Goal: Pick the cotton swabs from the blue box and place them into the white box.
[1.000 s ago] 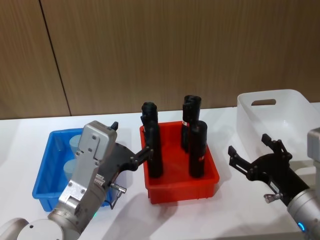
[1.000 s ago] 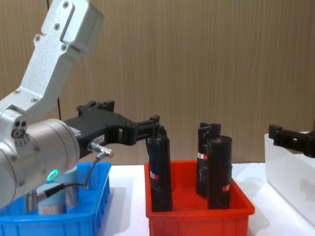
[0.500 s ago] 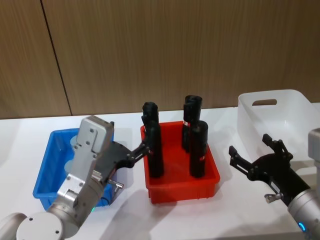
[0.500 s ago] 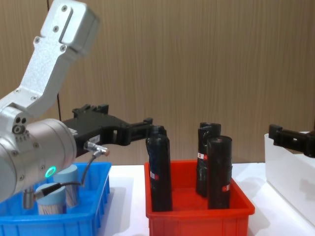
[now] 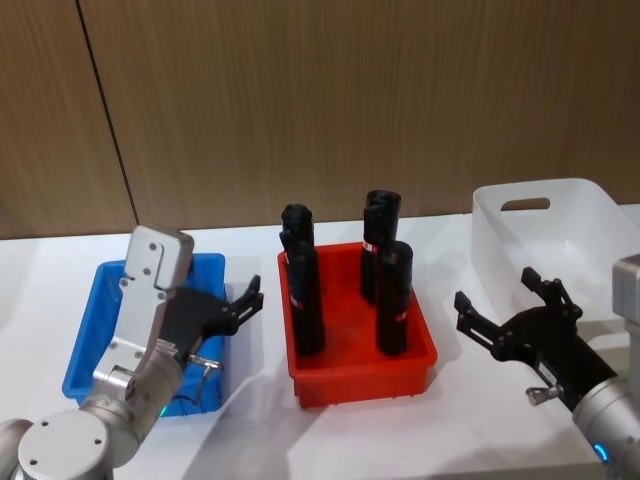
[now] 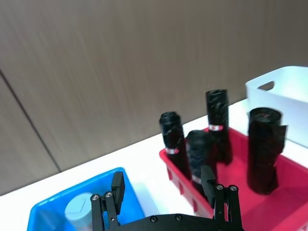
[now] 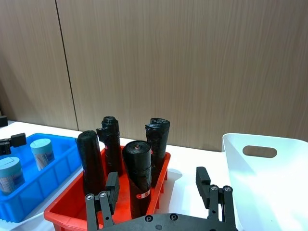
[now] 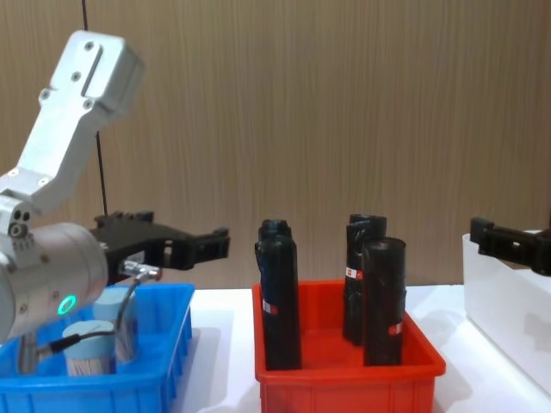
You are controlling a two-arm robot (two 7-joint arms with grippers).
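Observation:
Two cotton swabs jars [image 7: 40,152] [image 7: 9,174] with pale lids stand in the blue box [image 5: 82,345] at the left; the chest view shows them [image 8: 87,348] low behind my left arm. My left gripper [image 5: 243,298] hangs open and empty above the blue box's right edge, its fingertips pointing toward the red bin; the left wrist view shows one jar [image 6: 79,214] below and beyond the left gripper [image 6: 162,179]. The white box [image 5: 558,238] stands at the far right. In front of it, my right gripper [image 5: 497,292] is held open and empty above the table.
A red bin [image 5: 362,366] holding several tall black rolls [image 5: 302,300] sits between the blue box and the white box. White tabletop [image 5: 350,440] lies in front of the bins, and a wooden wall stands close behind them.
My left gripper has drawn back leftward, from beside the front-left black roll in the red bin to above the blue box's right edge. The right arm has not moved.

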